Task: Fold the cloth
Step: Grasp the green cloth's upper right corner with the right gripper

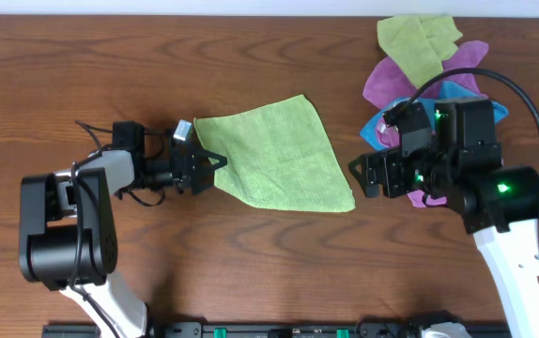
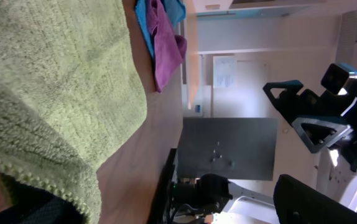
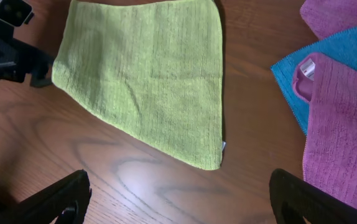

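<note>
1 cloth [image 1: 274, 150], lime-green: spread flat mid-table [image 1: 82, 66], all four corners shown overhead. In the left wrist view only a blurred near hem and part of the surface are seen, the rest cut off.

1 left gripper [image 1: 215, 169]: jaws held apart at the cloth's left corner. Whether the hem is touched cannot be told, and its fingers show dark at the bottom edge of its own view.

1 right gripper [image 1: 358, 176]: jaws held apart, nothing between them, just beside the cloth's lower right corner. Its fingers [image 3: 60, 199] are cut off at the frame's bottom edge.

1 heap at the far right: 1 olive cloth [image 1: 415, 38] on top; purple cloths [image 1: 387, 83] and blue cloths [image 1: 377, 127] are overlapped and partly hidden under the right arm [image 1: 514, 244], so their count is not settled.
</note>
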Action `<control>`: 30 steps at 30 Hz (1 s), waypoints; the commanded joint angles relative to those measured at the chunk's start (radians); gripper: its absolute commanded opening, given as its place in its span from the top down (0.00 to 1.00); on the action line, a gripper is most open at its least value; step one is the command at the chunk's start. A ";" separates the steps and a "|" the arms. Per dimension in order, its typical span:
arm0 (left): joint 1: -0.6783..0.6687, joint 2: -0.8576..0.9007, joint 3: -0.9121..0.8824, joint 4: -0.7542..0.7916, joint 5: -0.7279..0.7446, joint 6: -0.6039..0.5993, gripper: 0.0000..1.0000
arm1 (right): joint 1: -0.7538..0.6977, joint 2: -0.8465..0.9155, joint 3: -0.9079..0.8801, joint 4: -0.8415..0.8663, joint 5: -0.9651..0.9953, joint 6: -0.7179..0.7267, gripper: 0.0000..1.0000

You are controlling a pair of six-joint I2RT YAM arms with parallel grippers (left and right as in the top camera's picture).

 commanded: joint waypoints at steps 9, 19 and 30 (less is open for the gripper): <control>0.000 -0.135 0.005 0.000 -0.201 -0.029 0.05 | 0.056 0.126 -0.006 0.161 -0.018 -0.012 0.17; -0.064 -0.134 0.005 -0.004 -0.220 -0.124 0.04 | 0.155 0.462 -0.006 0.415 -0.026 0.000 0.25; -0.100 -0.140 0.008 0.178 -0.221 -0.399 0.04 | 0.173 0.483 -0.005 0.440 -0.025 0.000 0.24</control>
